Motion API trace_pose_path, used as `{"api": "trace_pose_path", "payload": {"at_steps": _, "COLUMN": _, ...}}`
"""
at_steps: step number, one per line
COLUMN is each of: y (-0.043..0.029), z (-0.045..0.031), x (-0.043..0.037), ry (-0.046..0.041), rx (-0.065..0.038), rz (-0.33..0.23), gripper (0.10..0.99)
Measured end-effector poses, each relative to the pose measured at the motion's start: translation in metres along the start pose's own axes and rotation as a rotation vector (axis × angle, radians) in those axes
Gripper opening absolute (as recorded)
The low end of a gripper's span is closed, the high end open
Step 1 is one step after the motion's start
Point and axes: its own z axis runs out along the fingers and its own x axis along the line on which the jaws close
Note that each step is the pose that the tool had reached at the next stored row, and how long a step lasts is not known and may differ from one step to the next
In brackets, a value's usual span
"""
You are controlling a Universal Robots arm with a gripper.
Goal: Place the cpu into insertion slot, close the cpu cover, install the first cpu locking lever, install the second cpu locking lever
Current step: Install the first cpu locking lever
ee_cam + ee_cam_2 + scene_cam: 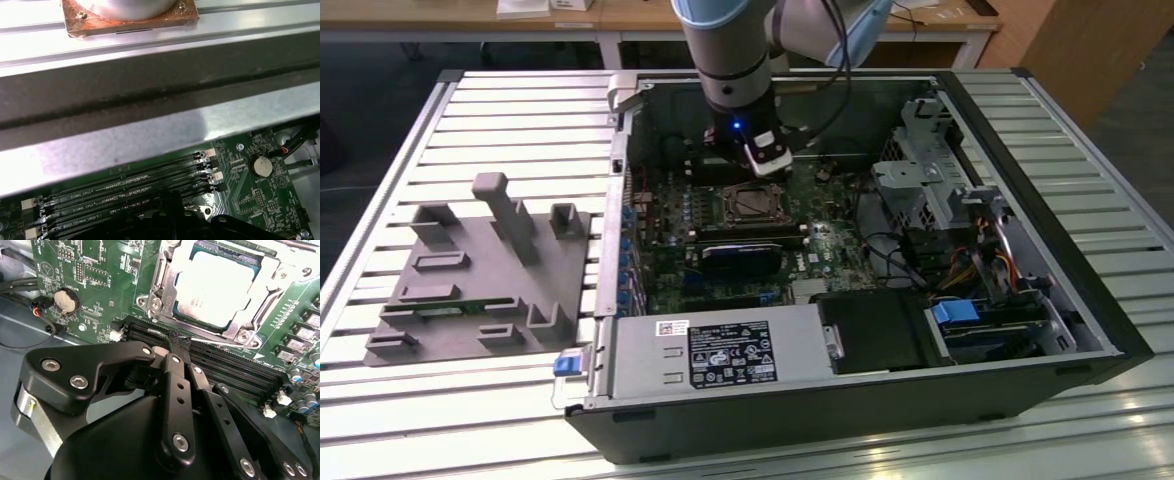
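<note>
Looking into the open case [1067, 330] on the slatted desk [494, 130], we see the arm reaching down over the green board [720, 260]. Its pincer [767, 165] hangs just above the slot [754, 203], at that socket's far side in the exterior view.

In the second wrist view the cpu [217, 285] lies flat in the slot, its pale metal top showing through the window of the cover [167, 282]. The cover is down around it. The pincer [175, 342] has its black fingers together, with the tips over the memory slots [225, 367] just beside the socket's edge. A thin silver lever [220, 344] runs along that edge, one end right at the fingertips. We cannot tell whether they touch it.

A round coin battery [66, 300] sits on the board near the pincer's side. In the first wrist view the battery [261, 166] and the memory slots [125, 197] lie under the case's metal wall [150, 135].

On the exterior view's left a grey fixture [480, 270] rests on the desk, right beside the case, and a grey power supply [720, 355] fills the case's near edge.
</note>
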Motion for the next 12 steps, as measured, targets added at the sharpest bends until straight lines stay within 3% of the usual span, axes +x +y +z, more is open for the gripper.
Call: {"api": "trace_pose_path", "payload": {"at_steps": 12, "y": -0.0010, "z": 0.0048, "x": 0.0035, "ry": -0.0120, "rx": 0.012, "rz": 0.036, "gripper": 0.102}}
